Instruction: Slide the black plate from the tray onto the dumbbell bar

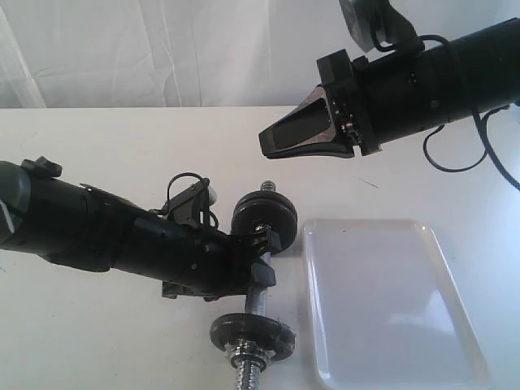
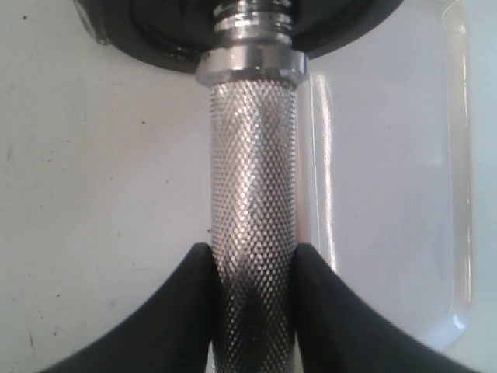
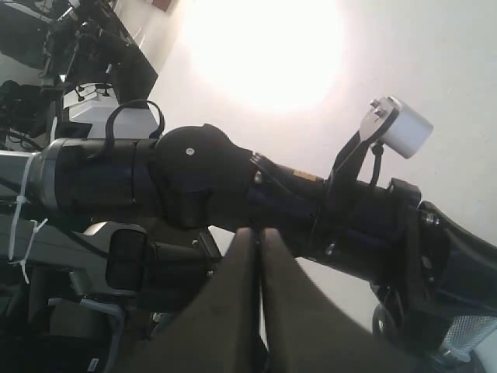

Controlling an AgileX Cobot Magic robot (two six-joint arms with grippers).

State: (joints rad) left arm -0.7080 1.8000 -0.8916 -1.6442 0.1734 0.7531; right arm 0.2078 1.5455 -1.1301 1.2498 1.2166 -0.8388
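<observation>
Two small round black weight plates are sitting on the short chrome steel dumbbell bar: the upper black plate near its far end in the exterior view, and the lower black plate by its threaded near end. The left gripper is clamping the bar's knurled middle, with its black fingers pressing on both sides. The bar is lying just beside the glossy translucent-white rectangular plastic tray, to its left in that view. The right gripper is hovering above the white table, beyond the tray, with its jaws pressed together and gripping nothing.
</observation>
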